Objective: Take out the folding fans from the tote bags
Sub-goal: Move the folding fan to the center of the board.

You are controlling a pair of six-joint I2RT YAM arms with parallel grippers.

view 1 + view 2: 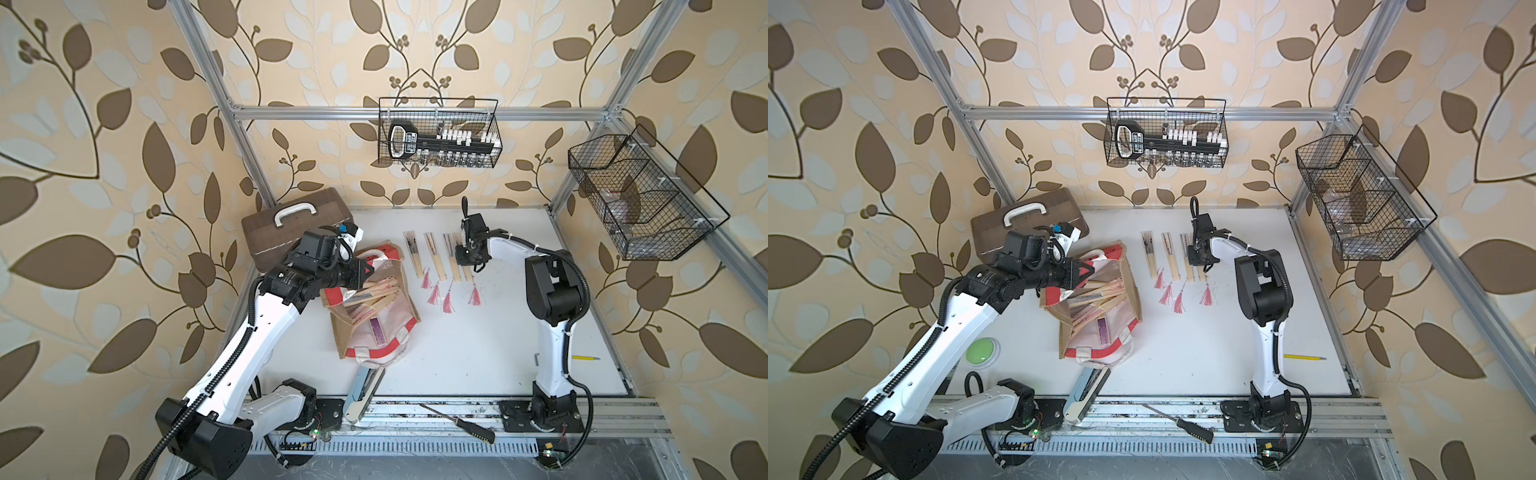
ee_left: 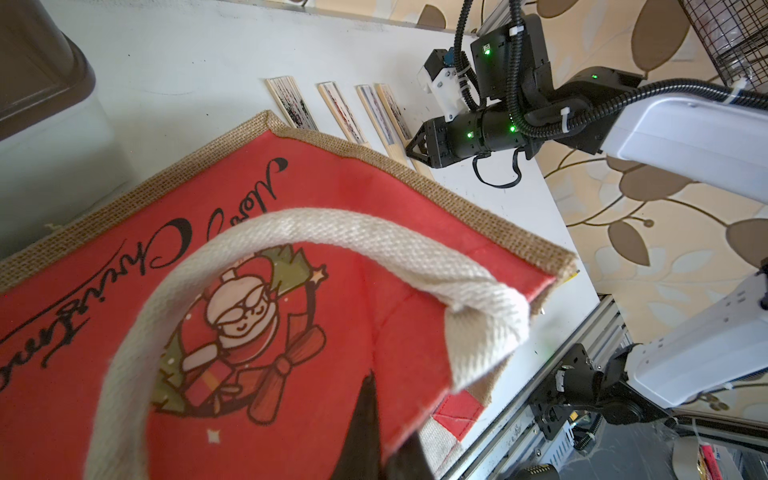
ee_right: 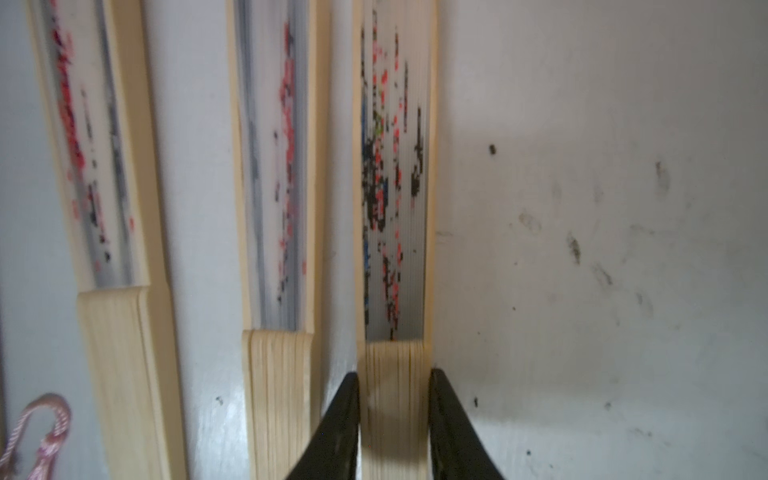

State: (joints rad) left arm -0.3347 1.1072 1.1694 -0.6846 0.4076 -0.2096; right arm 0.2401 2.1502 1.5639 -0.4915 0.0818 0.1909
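The step in hand looks like picking up. The right arm's fingers (image 3: 451,424) stand partly open astride the pale bamboo ribs of the closed printed-paper fan (image 3: 395,208) that ends a row of four slim folding fans with pink tassels (image 1: 435,255), all flat on the white desk (image 1: 478,353). The fingers sit right against both edges of the ribs, but I cannot tell whether they pinch or have let go. The left arm's fingers (image 2: 365,419) are closed on the rim of the red printed panel of the brown jute tote bag with white webbing handles (image 1: 341,332), lifting its mouth open.

Inside the bag, a criss-cross heap of more bamboo fans (image 1: 374,297) lies on the whitish lining, with a purple-papered fan (image 1: 380,332) lower down, so much of the task seems done. Next, I judge, the right arm must grip its fan, lift clear of the row and cross to the bag's mouth to put the fan in.

The brown plastic case with a white handle (image 1: 266,237) is closed. The black wire basket on the back wall (image 1: 436,99) holds a black-and-white tool set. What the side wire basket (image 1: 665,245) holds is unclear.
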